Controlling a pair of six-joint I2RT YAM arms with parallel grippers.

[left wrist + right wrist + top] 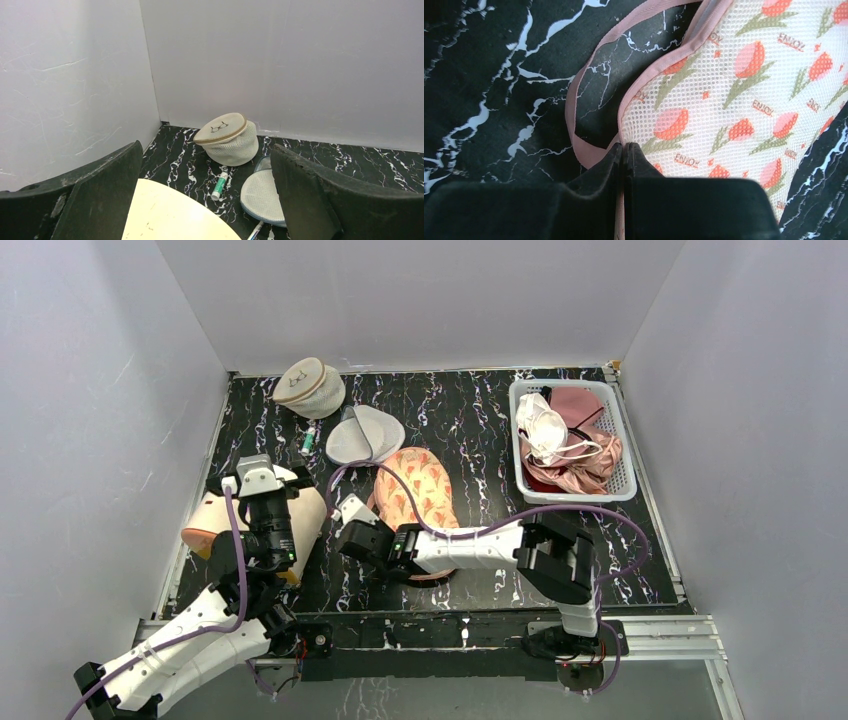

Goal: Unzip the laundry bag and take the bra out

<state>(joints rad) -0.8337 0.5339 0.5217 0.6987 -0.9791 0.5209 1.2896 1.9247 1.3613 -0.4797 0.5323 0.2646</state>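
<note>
grip set: right claw (625,150) pinched shut on pink edge of peach floral mesh laundry bag (734,100) ahead, bra not out.

Bottom centre: right gripper (625,152), black, jaws pressed flat together, no gap between.
Pinched at tips: pink edge (574,107) of laundry bag (734,100), where trim bends.
Right and upper right: bag's white mesh face, printed with red-pink tulips on green stems, small "ENJOY" lettering.
Left of tips: bag's pink carry strap, arcing out from bag and back, lying on table (484,90).
Table: black marble pattern, white veins, also seen at far lower right corner.
</note>
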